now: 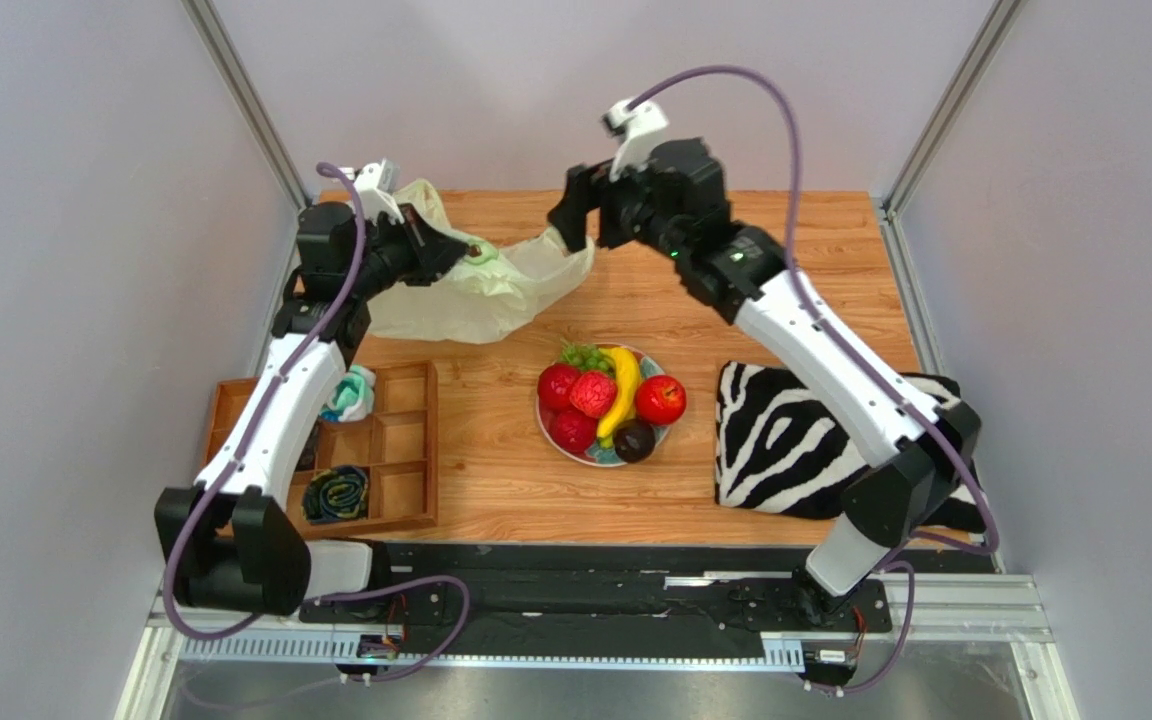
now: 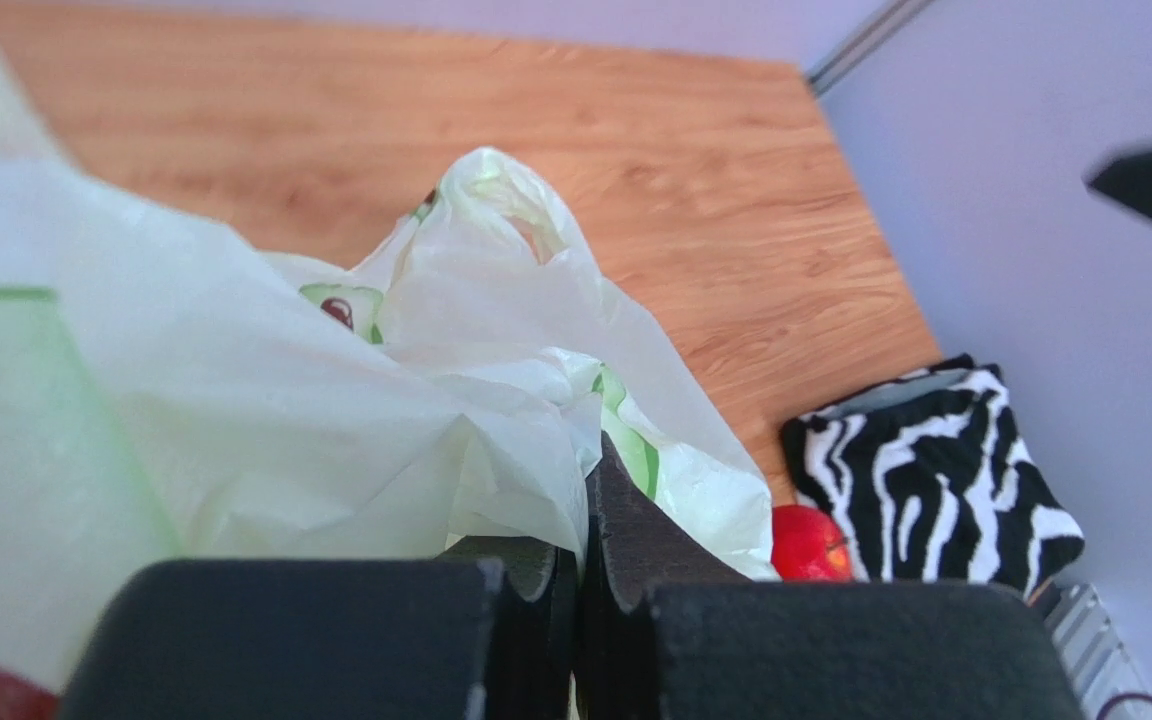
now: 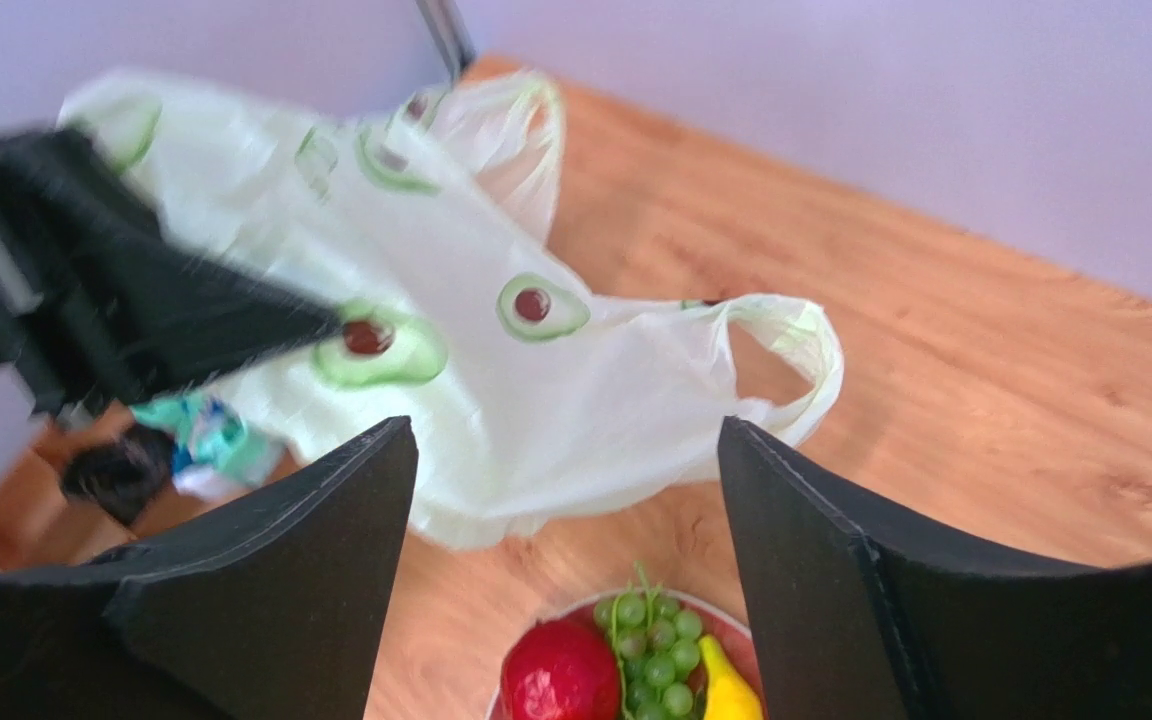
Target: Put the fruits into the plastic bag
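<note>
— What's the room like?
— A wooden desk [image 1: 507, 480] between grey walls. The plastic bag [image 1: 507, 293] hangs in the air beyond the plate [image 1: 654, 438], leftward, and the fruits [image 1: 593, 395] sit on the plate.
— And the claws?
— The left claw [image 2: 585, 503] is clamped on the bag, its grip half hidden in folds. The right claw [image 3: 567, 495] is spread apart.

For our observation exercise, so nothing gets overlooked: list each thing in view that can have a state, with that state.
plastic bag: held up above the table, one edge pinched
left gripper: shut on the plastic bag
right gripper: open, holding nothing
fruits: piled on the plate, outside the bag
zebra cloth: folded, lying flat
</note>
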Tool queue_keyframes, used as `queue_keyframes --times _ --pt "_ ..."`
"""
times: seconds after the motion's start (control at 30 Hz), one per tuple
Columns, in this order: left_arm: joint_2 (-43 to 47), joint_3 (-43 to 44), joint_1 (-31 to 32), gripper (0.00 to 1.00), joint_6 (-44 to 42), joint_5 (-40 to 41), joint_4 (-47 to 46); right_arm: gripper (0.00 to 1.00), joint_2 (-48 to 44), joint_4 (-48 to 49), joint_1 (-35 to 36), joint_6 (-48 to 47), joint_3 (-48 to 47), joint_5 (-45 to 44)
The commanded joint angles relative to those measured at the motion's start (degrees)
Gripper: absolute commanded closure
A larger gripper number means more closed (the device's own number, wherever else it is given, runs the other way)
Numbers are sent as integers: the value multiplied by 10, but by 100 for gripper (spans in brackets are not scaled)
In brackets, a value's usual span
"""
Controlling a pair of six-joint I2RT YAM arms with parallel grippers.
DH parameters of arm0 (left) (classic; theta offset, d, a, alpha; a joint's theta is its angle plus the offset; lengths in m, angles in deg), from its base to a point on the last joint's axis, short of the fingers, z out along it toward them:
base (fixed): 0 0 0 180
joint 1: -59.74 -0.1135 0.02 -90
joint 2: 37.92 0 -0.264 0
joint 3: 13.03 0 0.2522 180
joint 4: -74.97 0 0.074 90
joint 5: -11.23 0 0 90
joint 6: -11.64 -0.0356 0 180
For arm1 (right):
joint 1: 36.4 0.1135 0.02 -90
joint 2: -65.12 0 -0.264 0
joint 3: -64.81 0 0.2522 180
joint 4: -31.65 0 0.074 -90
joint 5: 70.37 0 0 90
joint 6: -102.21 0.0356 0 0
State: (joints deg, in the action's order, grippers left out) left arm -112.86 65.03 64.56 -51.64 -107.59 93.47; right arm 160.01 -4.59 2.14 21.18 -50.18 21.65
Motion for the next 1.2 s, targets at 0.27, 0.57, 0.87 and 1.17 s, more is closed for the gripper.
queue_keyframes --times 0.27,0.57,0.87,1.17 --pt "95 99 -10 100 -4 -322 -76 22 -13 -43 -230 176 -63 260" --pt "113 99 -10 100 9 -446 4 20 8 -19 -283 236 17 403" --pt "127 99 -10 100 30 -474 1 20 56 96 -227 304 105 513" --pt "132 102 -10 100 40 -484 -13 20 129 288 -147 469 102 562"
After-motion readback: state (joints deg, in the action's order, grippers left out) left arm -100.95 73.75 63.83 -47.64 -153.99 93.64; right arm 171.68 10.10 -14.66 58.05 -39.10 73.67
